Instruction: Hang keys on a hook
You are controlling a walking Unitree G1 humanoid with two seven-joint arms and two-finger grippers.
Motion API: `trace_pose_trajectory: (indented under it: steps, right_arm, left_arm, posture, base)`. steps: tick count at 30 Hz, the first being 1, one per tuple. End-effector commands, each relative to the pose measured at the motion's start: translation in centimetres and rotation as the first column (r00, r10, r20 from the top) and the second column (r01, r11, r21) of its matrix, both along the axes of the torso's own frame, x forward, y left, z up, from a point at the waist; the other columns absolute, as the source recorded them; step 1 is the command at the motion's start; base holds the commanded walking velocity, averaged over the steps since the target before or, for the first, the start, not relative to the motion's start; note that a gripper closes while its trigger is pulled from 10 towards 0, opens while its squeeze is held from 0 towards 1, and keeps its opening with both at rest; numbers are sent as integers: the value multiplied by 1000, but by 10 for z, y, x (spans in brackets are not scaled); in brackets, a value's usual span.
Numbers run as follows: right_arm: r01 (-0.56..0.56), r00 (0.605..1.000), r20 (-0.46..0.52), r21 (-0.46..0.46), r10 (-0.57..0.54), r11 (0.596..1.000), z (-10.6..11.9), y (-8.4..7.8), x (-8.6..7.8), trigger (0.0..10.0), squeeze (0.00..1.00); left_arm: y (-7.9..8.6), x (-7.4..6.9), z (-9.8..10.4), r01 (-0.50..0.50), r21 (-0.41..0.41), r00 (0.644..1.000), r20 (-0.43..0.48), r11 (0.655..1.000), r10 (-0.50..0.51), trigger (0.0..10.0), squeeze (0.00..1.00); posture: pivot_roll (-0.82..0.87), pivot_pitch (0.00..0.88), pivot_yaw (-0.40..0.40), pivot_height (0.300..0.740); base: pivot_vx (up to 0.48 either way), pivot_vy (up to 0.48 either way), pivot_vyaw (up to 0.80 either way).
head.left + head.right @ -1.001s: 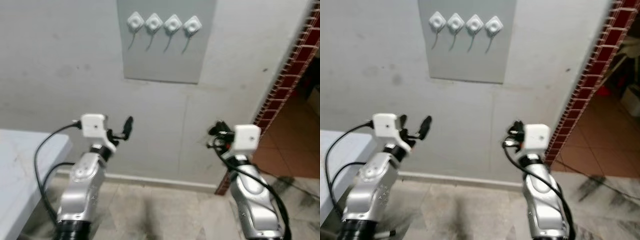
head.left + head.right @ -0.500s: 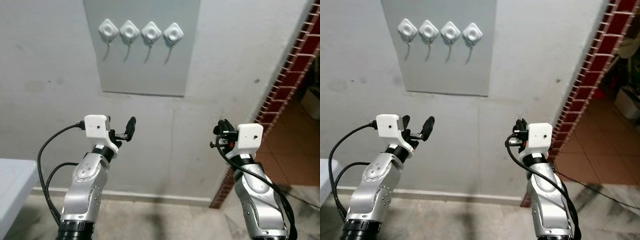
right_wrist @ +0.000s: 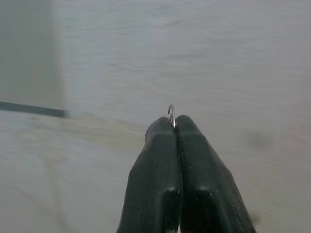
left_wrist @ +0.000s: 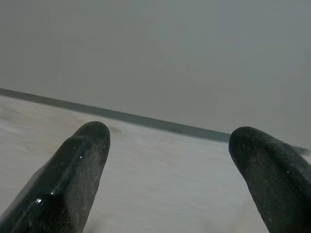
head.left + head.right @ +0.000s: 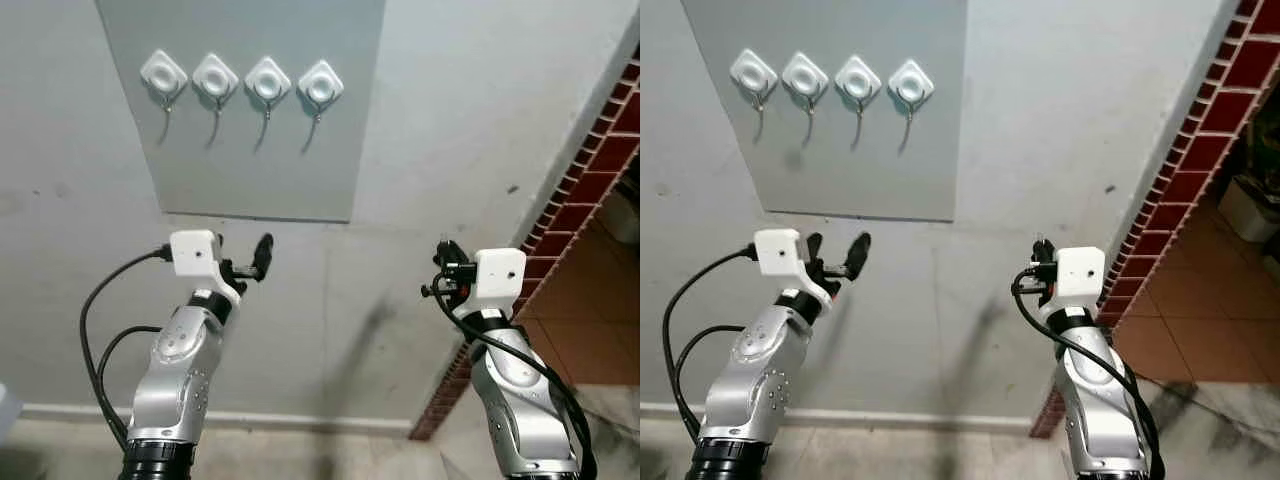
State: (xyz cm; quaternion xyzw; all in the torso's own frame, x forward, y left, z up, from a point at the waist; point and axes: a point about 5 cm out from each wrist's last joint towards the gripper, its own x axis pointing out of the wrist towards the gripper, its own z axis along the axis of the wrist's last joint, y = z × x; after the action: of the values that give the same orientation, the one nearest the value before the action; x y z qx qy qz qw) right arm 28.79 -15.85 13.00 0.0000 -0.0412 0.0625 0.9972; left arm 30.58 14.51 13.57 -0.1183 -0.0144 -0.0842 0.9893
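Both silver arms are raised in front of a pale grey wall (image 5: pixel 470 120). The left tool (image 5: pixel 247 262) sits at the end of the left arm below the lower edge of a grey panel (image 5: pixel 280 160), its two black fingers (image 4: pixel 80 167) spread well apart with nothing between them. The right tool (image 5: pixel 442 270) points at bare wall, to the right of the panel and below its lower edge; in the right wrist view its fingers (image 3: pixel 155 174) are pressed tightly together, pinching a thin curved piece of silver wire (image 3: pixel 171 115) that pokes out just past the tips. Whether that wire belongs to the keys cannot be told, as nothing more of it is visible. Black cables (image 5: pixel 95 330) loop from each wrist camera down along the arms. Farther off, fixed to the panel's upper part, four white diamond-shaped hooks (image 5: pixel 243 82) stand in a level row, each with a thin metal prong hanging down, all of them bare. At the right edge, a red brick-tiled wall edge (image 5: pixel 590 170) runs diagonally beside a brown tiled floor (image 5: pixel 590 340).
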Motion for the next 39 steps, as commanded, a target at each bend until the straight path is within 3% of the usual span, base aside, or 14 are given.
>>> trace_pose_trajectory:
  steps: [1,8,10,11,13,20,24,28,39]
  right_arm:
    - [-62,998,14,-2,63,998,5,10,2,10000,0]
    - [-123,992,27,-16,124,992,8,13,4,10000,0]
    - [-183,981,51,-32,185,983,15,16,9,10000,0]
    - [-183,981,51,-32,185,983,15,16,9,10000,0]
    - [-270,957,101,-43,273,962,30,22,17,10000,0]
    - [-363,908,217,-18,358,932,65,35,35,10000,0]
    - [-373,900,235,-24,368,928,72,38,39,10000,0]
    - [-430,865,272,-32,422,902,86,46,51,10000,0]
    - [-481,825,328,-17,460,876,105,57,63,10000,0]
  left_arm:
    - [3,1,4,-15,18,1000,6,1000,15,10000,0]
    - [-7,3,9,47,33,998,30,998,-48,10000,0]
    - [-18,2,15,139,50,988,61,989,-142,10000,0]
    - [-18,2,15,139,50,988,61,989,-142,10000,0]
    - [-32,-1,23,237,73,965,101,969,-243,10000,0]
    - [-45,-5,39,312,115,930,164,943,-328,10000,0]
    - [-47,-5,43,326,121,923,176,938,-343,10000,0]
    - [-52,-6,58,362,140,897,216,922,-385,10000,0]
    - [-55,-5,69,366,147,887,244,919,-393,10000,0]
  posture:
    - [34,16,-31,740]
    - [37,16,-39,740]
    - [37,15,-47,740]
    - [37,15,-47,740]
    - [31,13,-40,740]
    - [24,14,-29,740]
    - [29,17,-31,740]
    - [41,28,-37,740]
    - [46,34,-41,740]
  base:
    - [0,0,0]
    - [0,0,0]
    - [0,0,0]
    - [0,0,0]
    - [0,0,0]
    - [0,0,0]
    - [0,0,0]
    - [0,0,0]
    - [0,0,0]
